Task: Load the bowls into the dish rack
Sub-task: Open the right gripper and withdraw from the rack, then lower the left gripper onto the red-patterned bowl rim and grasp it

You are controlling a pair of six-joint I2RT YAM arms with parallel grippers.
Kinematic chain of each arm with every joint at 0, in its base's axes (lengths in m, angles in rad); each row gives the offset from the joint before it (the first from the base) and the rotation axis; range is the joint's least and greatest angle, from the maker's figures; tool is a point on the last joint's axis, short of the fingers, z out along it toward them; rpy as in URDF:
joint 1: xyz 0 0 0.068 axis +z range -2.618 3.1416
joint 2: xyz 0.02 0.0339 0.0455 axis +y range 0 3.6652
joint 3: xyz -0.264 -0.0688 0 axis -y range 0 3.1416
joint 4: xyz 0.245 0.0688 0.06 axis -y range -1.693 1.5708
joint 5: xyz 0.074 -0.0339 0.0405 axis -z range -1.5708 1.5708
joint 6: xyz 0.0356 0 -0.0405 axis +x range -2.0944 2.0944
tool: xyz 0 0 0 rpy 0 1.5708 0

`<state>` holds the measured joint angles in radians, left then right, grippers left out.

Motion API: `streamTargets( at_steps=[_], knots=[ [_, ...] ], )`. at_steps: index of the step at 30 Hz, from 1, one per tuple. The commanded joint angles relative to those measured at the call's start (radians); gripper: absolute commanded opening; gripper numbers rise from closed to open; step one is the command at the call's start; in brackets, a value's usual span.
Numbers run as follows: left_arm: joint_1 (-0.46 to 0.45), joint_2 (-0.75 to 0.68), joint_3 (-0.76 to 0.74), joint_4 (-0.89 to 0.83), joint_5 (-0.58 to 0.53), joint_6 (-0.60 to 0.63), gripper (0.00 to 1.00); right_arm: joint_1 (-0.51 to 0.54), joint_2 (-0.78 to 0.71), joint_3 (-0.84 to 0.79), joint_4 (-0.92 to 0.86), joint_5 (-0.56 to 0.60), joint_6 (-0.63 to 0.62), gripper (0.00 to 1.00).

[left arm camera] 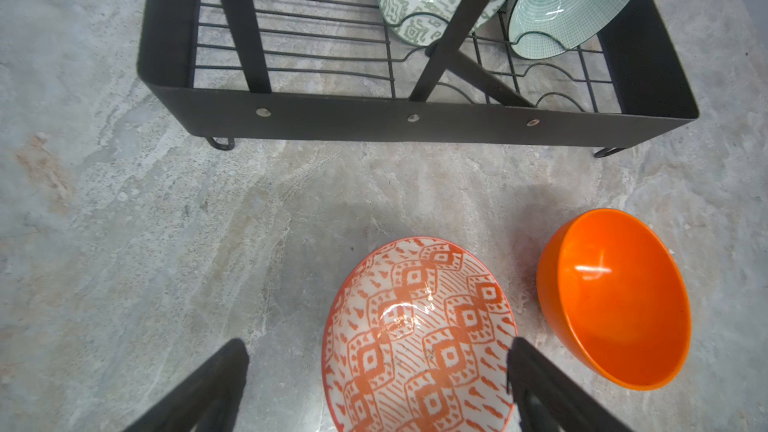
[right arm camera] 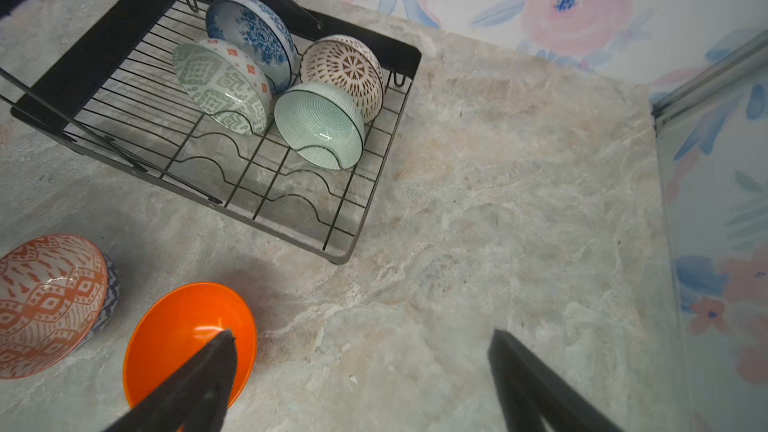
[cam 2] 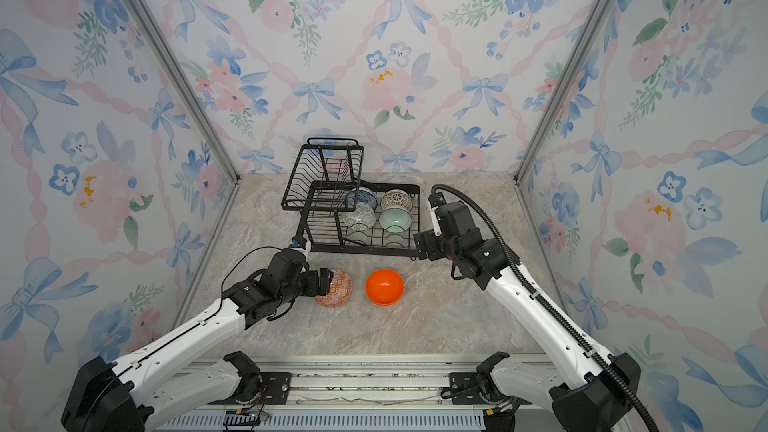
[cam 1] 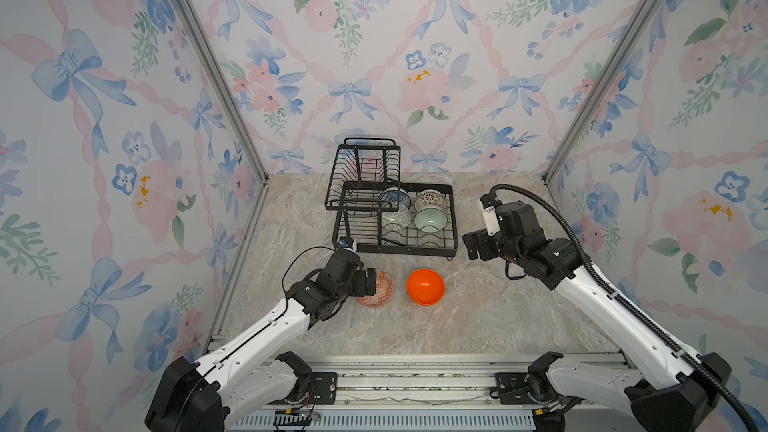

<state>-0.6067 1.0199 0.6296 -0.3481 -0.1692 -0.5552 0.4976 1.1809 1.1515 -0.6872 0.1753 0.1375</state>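
1. Black metal wire dish rack: its slotted lower tray carries four bowls on edge. These are the blue-white floral bowl, the white-brown lattice bowl, the grey-green patterned bowl and the pale mint bowl.
2. Marble-patterned surface: two bowls lie here in front of the rack, mouths up. The orange-white geometric bowl and the plain bright orange bowl sit just beside each other, apart.
3. Left fingers: spread wide about the orange-white geometric bowl, one at its rim and the other over bare surface. Contact cannot be told.
4. Right fingers: spread wide and holding nothing, above the surface near the rack's right end.
5. Handling (judged): the glossy highlights suggest glazed ware that is stiff, slippery and breakable, with some weight. The plain orange bowl may be lighter, but its material cannot be told.
6. Hold (judged): pinch the bowl's wall at the rim, one finger inside and one outside, biting deep enough that the glaze does not slide. A firm but gentle closure suits, followed by a slow tilt onto edge in a free slot nearer the rack's front wall.
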Motion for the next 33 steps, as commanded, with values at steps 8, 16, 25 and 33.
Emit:
streamTargets(
  at_steps=[8,16,25,33],
  knots=[
    [0.006,0.055,-0.031,-0.026,0.012,-0.035,0.98,-0.117,0.057,-0.001,-0.110,-0.232,0.131,0.97],
    [0.016,0.090,-0.065,-0.024,0.010,-0.088,0.98,-0.122,0.140,-0.004,-0.063,-0.272,0.100,0.97],
    [0.017,0.131,-0.067,-0.019,0.006,-0.109,0.86,-0.122,0.169,-0.020,-0.034,-0.272,0.069,0.97],
    [0.019,0.220,-0.041,0.016,0.059,-0.104,0.51,-0.121,0.166,-0.021,-0.027,-0.222,0.053,0.97]
  ],
)
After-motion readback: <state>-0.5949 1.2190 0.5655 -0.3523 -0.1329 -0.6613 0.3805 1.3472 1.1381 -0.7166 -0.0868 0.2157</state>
